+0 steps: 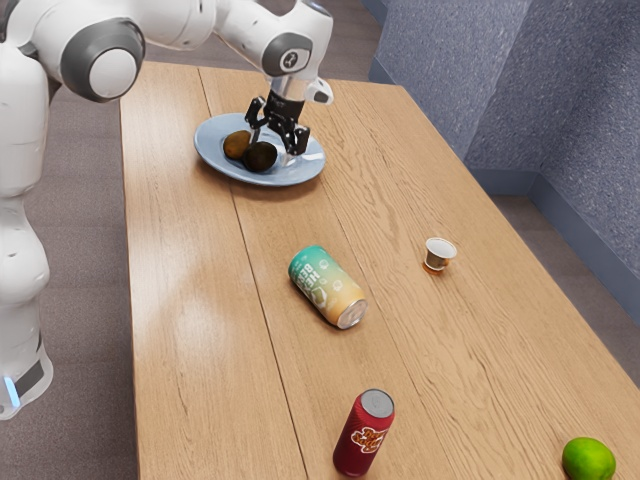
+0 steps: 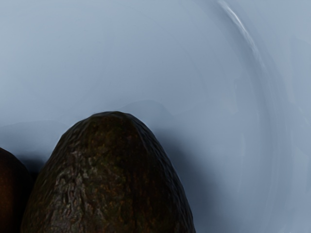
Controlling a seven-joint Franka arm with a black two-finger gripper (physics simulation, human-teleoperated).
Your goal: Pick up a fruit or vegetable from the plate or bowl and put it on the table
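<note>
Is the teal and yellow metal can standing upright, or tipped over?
Tipped over: the teal and yellow metal can lies lengthwise on the brown wooden table, its silver end sideways.

Exterior view's set high and well back, angled down over the long wooden table [image 1: 190, 300]; wrist view's super close, staring down into the round blue plate [image 1: 209, 150]. Both catch that plate and its dark, bumpy avocado [image 2: 112, 179].

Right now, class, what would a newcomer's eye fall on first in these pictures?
Probably the teal-and-orange can, lying on its side on the table, and the red can standing near the exterior view's lower edge. Next, the black gripper over the blue plate that holds two dark fruits.
</note>
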